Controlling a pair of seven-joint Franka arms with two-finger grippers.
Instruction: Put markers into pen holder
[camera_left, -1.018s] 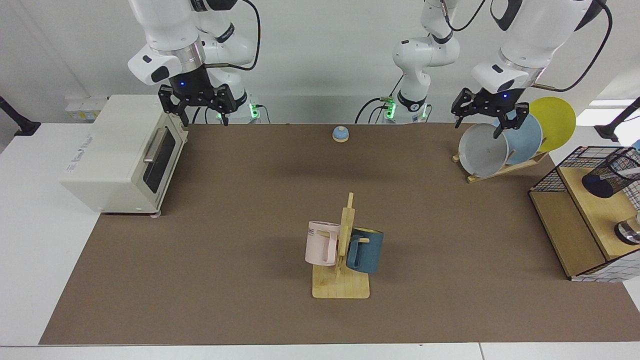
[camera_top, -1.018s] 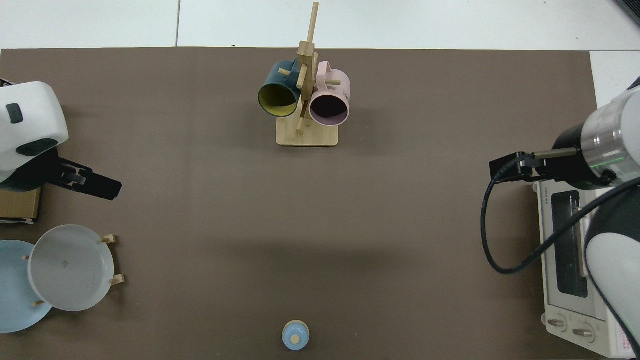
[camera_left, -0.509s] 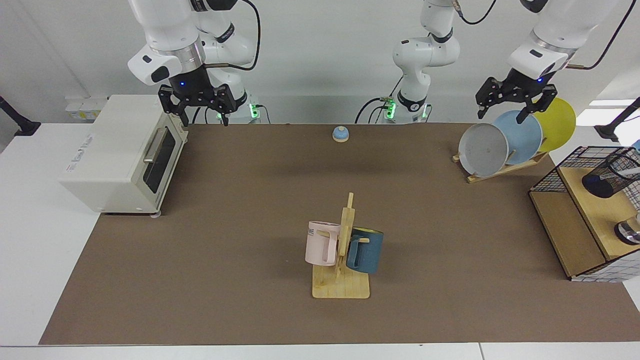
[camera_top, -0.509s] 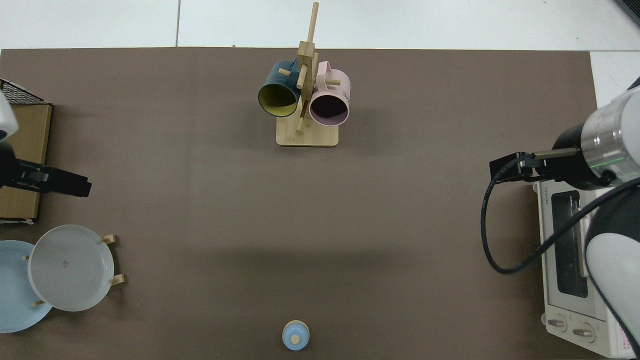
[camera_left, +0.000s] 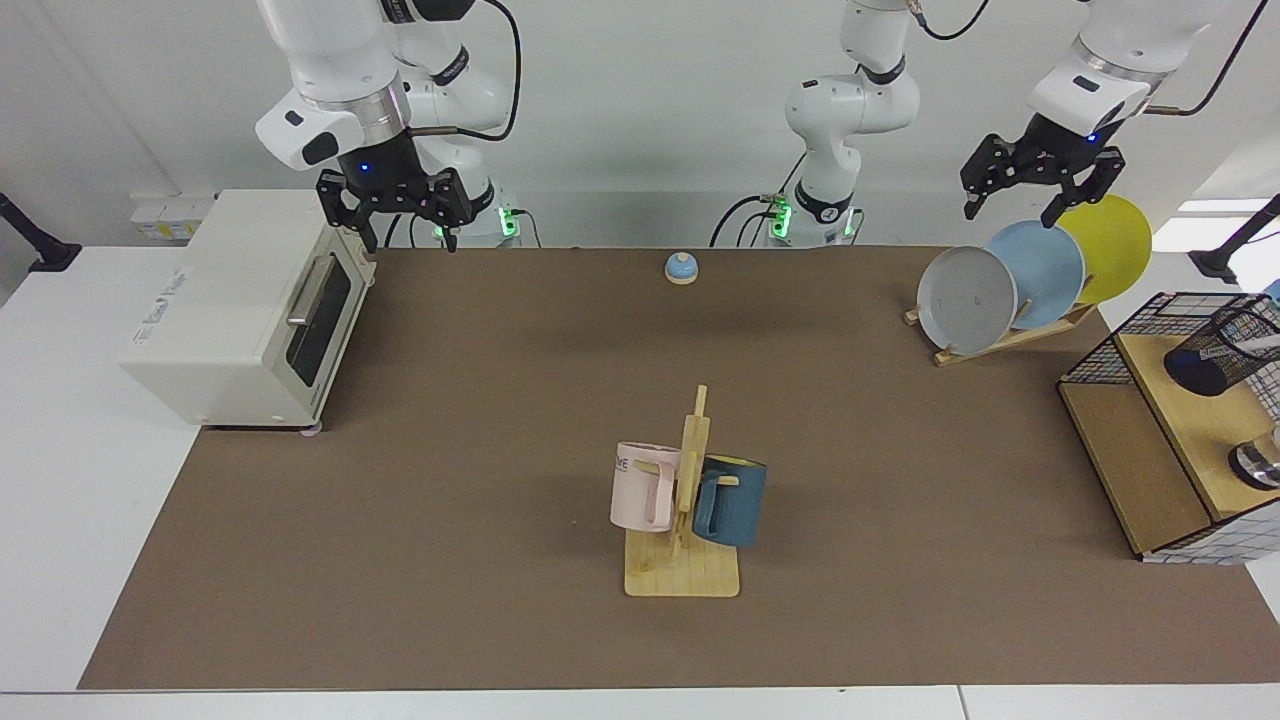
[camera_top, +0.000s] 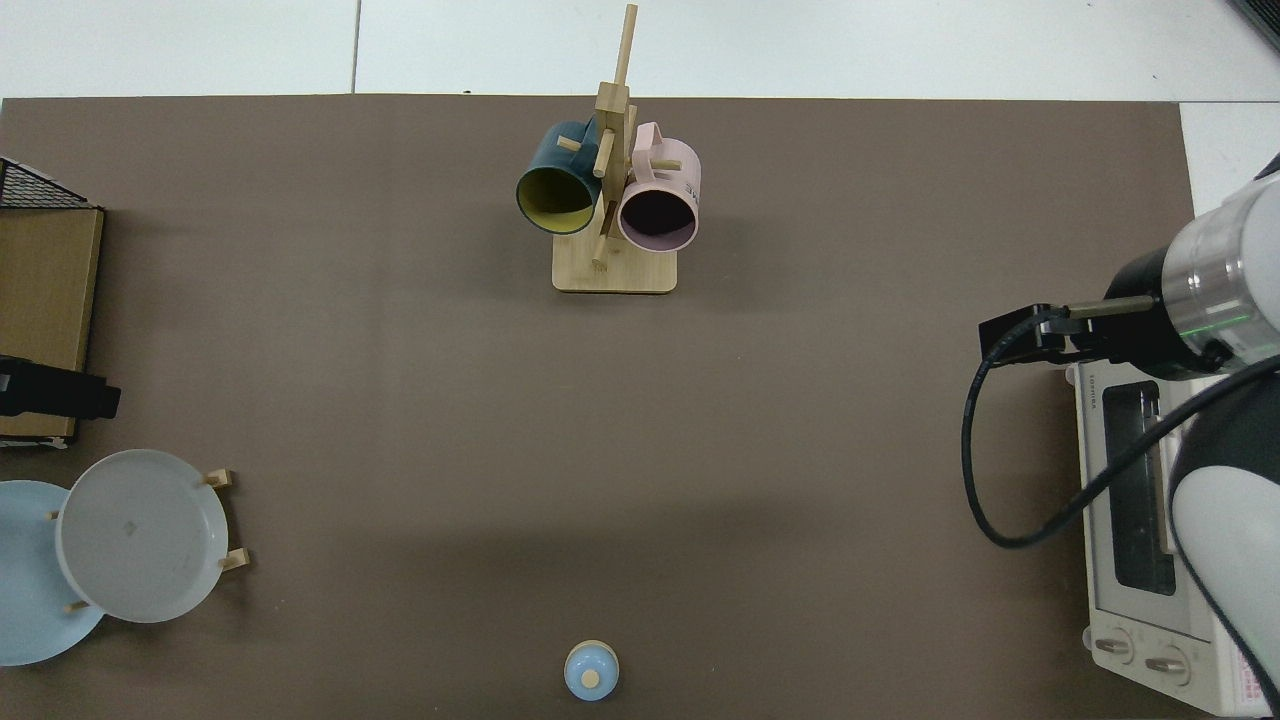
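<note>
The pen holder (camera_left: 1214, 355), a black wire-mesh cup with a dark base, lies tilted on the wooden shelf of the wire rack (camera_left: 1150, 470) at the facing view's right edge. A slim white barrel, probably a marker (camera_left: 1263, 343), shows at its mouth; its ends are cut off by the frame. My left gripper (camera_left: 1008, 215) hangs open and empty above the plates, well up and left of the holder. In the top view, only a dark tip of it (camera_top: 60, 395) shows at the left edge. My right gripper (camera_left: 410, 240) waits open above the toaster oven's corner, and appears again (camera_top: 1020, 335) at the top view's right.
A white toaster oven (camera_left: 235, 310) stands on one side. Grey, blue and yellow plates (camera_left: 968, 300) stand in a wooden rack beside the wire rack. A mug tree (camera_left: 685, 520) with a pink and a blue mug is mid-table. A small blue bell (camera_left: 681, 268) sits at the back.
My left gripper has risen from in front of the plates and drawn back over them, toward the wire rack's side. The right arm has stayed still.
</note>
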